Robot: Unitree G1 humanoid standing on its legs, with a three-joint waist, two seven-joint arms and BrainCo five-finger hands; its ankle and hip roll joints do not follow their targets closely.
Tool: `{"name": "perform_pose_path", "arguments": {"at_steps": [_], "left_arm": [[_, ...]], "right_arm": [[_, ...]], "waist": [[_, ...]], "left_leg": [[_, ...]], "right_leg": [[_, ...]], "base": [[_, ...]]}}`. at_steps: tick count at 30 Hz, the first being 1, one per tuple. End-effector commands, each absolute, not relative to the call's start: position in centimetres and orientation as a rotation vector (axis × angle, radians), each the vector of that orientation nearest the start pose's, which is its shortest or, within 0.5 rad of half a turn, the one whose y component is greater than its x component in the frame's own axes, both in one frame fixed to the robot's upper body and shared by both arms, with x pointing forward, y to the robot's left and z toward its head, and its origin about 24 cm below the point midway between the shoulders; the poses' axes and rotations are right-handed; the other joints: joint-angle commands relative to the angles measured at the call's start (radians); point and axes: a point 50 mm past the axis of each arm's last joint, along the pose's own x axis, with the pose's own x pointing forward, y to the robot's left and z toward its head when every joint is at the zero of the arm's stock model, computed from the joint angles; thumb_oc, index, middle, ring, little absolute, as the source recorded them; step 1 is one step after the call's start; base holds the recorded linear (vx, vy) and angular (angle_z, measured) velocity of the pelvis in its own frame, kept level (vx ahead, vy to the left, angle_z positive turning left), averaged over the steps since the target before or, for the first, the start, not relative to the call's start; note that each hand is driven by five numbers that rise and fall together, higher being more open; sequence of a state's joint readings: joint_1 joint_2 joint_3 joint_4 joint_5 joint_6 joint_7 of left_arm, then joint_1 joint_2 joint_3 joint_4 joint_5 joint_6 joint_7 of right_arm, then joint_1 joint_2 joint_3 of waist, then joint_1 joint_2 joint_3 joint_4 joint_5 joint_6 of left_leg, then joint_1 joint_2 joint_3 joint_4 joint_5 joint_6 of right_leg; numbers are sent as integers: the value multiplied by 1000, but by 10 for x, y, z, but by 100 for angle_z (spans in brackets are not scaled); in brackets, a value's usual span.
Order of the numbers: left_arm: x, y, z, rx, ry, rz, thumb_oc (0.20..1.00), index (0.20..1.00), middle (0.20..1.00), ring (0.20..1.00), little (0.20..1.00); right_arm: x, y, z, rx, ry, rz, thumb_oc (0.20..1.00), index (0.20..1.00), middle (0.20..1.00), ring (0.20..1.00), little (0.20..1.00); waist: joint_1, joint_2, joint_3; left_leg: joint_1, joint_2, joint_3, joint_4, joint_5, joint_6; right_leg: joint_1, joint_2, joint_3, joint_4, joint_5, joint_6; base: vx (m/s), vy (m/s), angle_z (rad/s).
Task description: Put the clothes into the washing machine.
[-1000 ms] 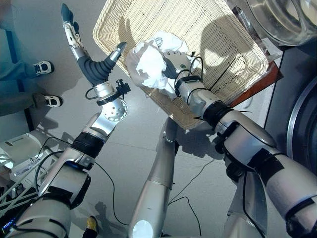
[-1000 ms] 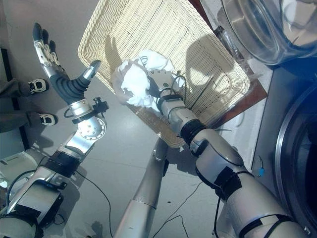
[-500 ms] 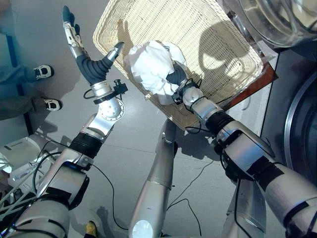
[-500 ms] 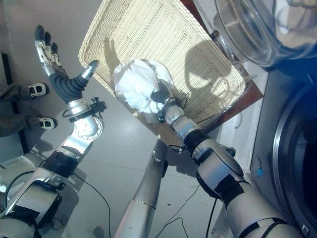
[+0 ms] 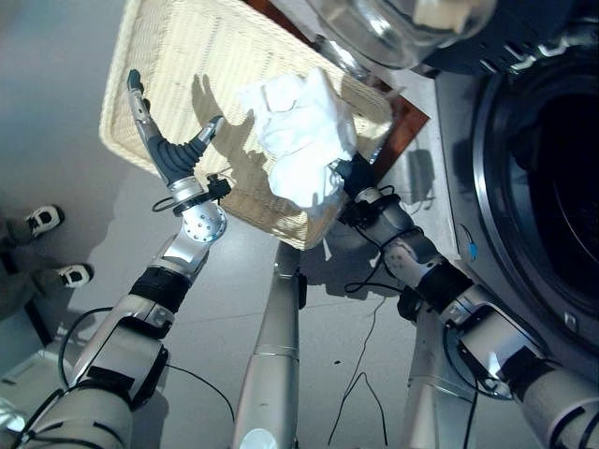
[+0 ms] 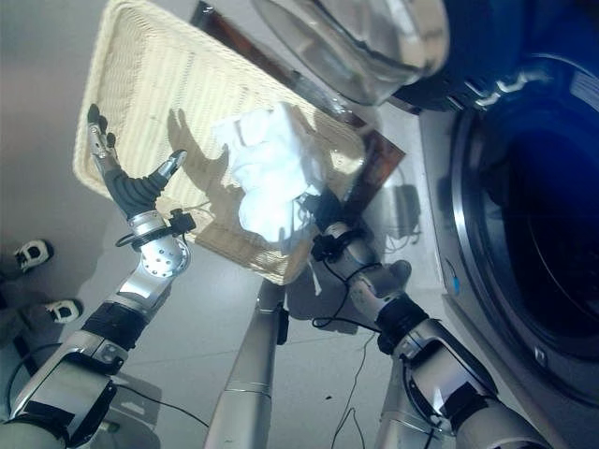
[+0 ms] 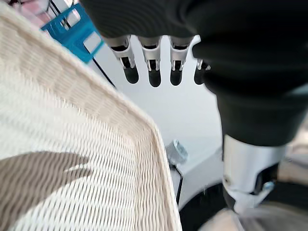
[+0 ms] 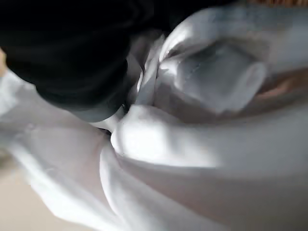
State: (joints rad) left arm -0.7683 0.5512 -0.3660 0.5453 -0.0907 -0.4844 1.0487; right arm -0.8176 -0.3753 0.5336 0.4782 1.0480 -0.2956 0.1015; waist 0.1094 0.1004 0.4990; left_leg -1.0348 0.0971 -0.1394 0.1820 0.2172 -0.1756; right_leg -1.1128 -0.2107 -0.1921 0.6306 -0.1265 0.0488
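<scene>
On the grey floor beside the washing machine, the white clothes hang crumpled and loose over the wicker basket, bunched in my right robot hand, fingers buried so I cannot tell the grip. A trailing fold could snag the basket's rim, or the bundle could slip before the drum; my left robot hand is spread open over the basket.

The right hand has its fingers buried in the bunched white cloth, so their grip cannot be read. Past that hand, the washing machine drum opening and its glass door run off the frame edges. Two shoes beside the left arm are in full view.
</scene>
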Motion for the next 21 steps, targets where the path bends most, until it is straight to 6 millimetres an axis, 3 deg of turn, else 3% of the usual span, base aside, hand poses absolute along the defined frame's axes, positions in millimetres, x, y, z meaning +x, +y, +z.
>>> {"name": "perform_pose_path", "arguments": {"at_steps": [1, 6, 10, 11, 18, 21], "left_arm": [[346, 211, 223, 173, -887, 750, 1000, 1000, 1000, 1000, 1000], [349, 215, 218, 197, -847, 766, 1000, 1000, 1000, 1000, 1000], [350, 218, 217, 210, -831, 775, 1000, 1000, 1000, 1000, 1000], [351, 221, 217, 239, -825, 779, 1000, 1000, 1000, 1000, 1000], [352, 229, 218, 267, -803, 796, 1000, 1000, 1000, 1000, 1000], [354, 231, 219, 283, -801, 796, 1000, 1000, 1000, 1000, 1000]], "right_arm": [[341, -87, 225, 602, -584, 741, 200, 200, 200, 200, 200], [335, -123, 237, 699, -713, 709, 200, 200, 200, 200, 200], [335, -144, 235, 718, -747, 662, 200, 200, 200, 200, 200], [337, -158, 233, 732, -755, 618, 200, 200, 200, 200, 200], [348, -205, 215, 815, -709, 441, 200, 200, 200, 200, 200], [355, -232, 203, 929, -700, 344, 200, 200, 200, 200, 200]], "waist": [[-7, -41, 21], [-42, -48, 21], [-58, -54, 21], [-68, -58, 21], [-86, -64, 21], [-89, -64, 21]], "left_leg": [[7, -41, 63, 32, -31, 76], [11, -43, 79, 41, -37, 75], [15, -45, 87, 47, -43, 76], [18, -44, 91, 48, -47, 75], [21, -42, 98, 55, -58, 71], [22, -40, 101, 55, -64, 67]], "right_leg": [[37, 11, 33, -264, 259, 92], [37, 13, 49, -266, 264, 94], [38, 15, 57, -267, 266, 95], [43, 15, 58, -271, 265, 96], [45, 19, 65, -276, 266, 98], [51, 21, 64, -287, 264, 97]], "base": [[-66, 9, -11], [-12, -11, -4], [0, 0, 0], [0, 0, 0], [-3, -5, 0], [-4, -22, -1]]}}
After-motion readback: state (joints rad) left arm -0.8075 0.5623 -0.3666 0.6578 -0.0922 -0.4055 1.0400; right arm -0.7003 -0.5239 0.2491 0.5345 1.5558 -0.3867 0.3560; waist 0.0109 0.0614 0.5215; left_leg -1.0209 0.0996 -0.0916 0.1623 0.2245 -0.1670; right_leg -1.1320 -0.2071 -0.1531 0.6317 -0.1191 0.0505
